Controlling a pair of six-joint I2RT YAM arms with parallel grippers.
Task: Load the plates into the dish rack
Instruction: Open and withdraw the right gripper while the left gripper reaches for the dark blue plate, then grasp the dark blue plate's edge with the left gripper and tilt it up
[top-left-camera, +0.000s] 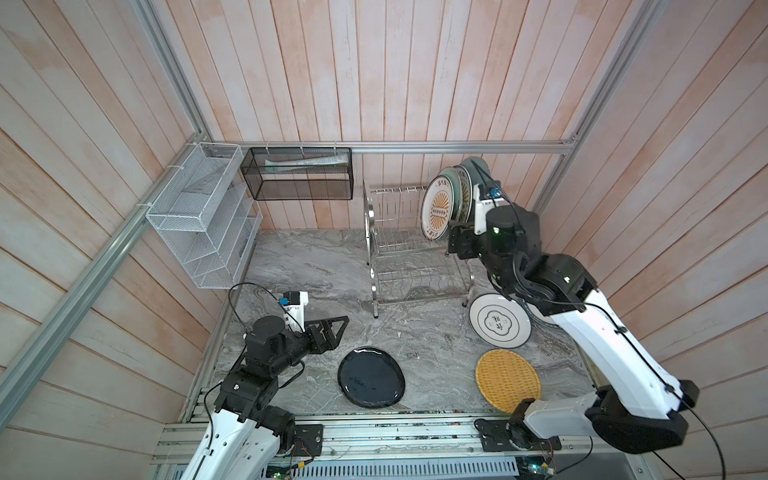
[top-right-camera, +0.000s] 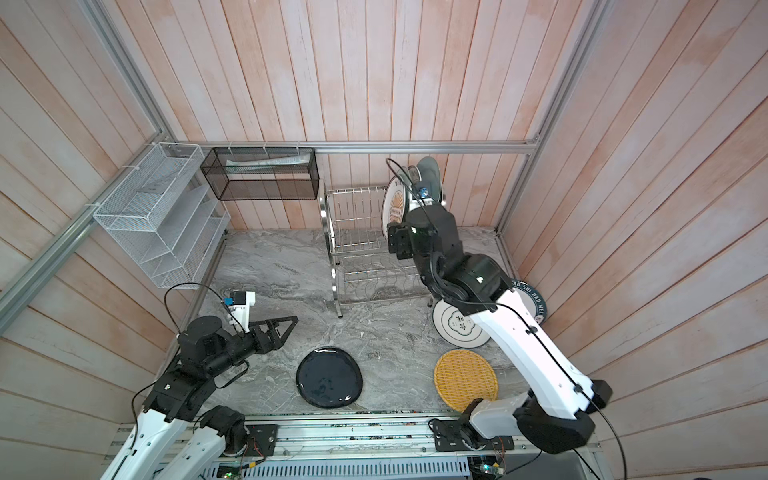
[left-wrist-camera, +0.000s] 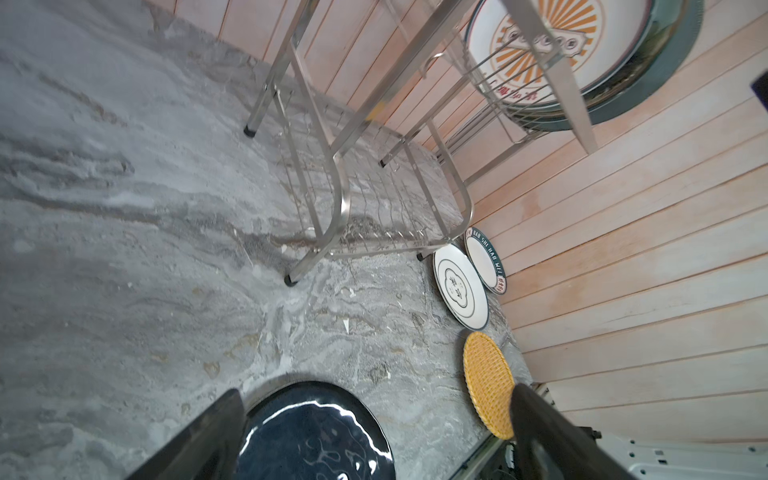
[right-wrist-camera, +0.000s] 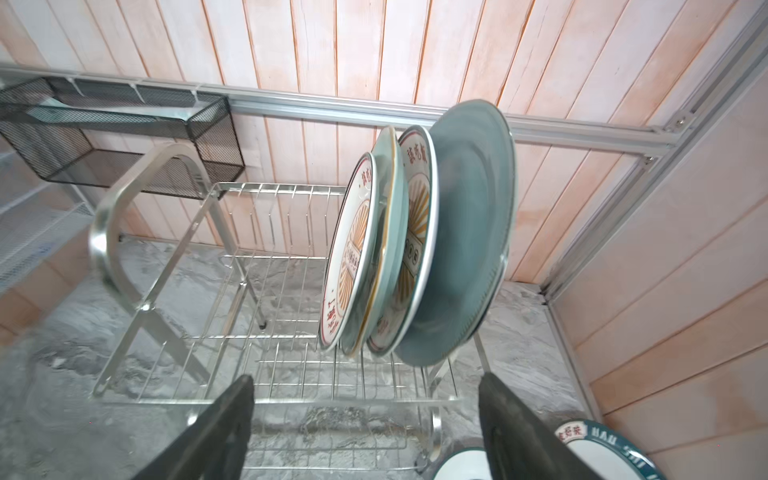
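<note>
Half hidden under the right arm in both top views: a round white plate with a dark green lettered rim (top-right-camera: 536, 299), lying flat on the grey marble table (top-left-camera: 316, 266) by the side wall. Touching it and easy to see: a round white plate with dark rings and letters in the middle (top-left-camera: 498, 321). Both cut off by the picture edge in the right wrist view.

Hard to make out: the pale thing inside the black mesh basket (top-left-camera: 299, 176) on the back wall.

Standing on edge, packed close, at the right end of the top level of the shiny steel wire dish rack (right-wrist-camera: 120, 232): a round orange-sunburst plate (right-wrist-camera: 347, 266), a pale green plate (right-wrist-camera: 395, 208), a second orange-sunburst plate (right-wrist-camera: 419, 232), a big grey-blue plate (right-wrist-camera: 465, 232). Partly covered by the right arm in the top views.

Lying flat on the table, well apart: a shiny dark navy plate (top-left-camera: 371, 377) and a yellow woven plate (top-left-camera: 508, 380).

Right gripper (right-wrist-camera: 368, 392): spread wide, holds nothing, touches nothing, hangs just in front of the plates in the rack.

Left gripper (left-wrist-camera: 374, 409): spread wide, holds nothing, hangs over the table near the dark navy plate, not touching it.
</note>
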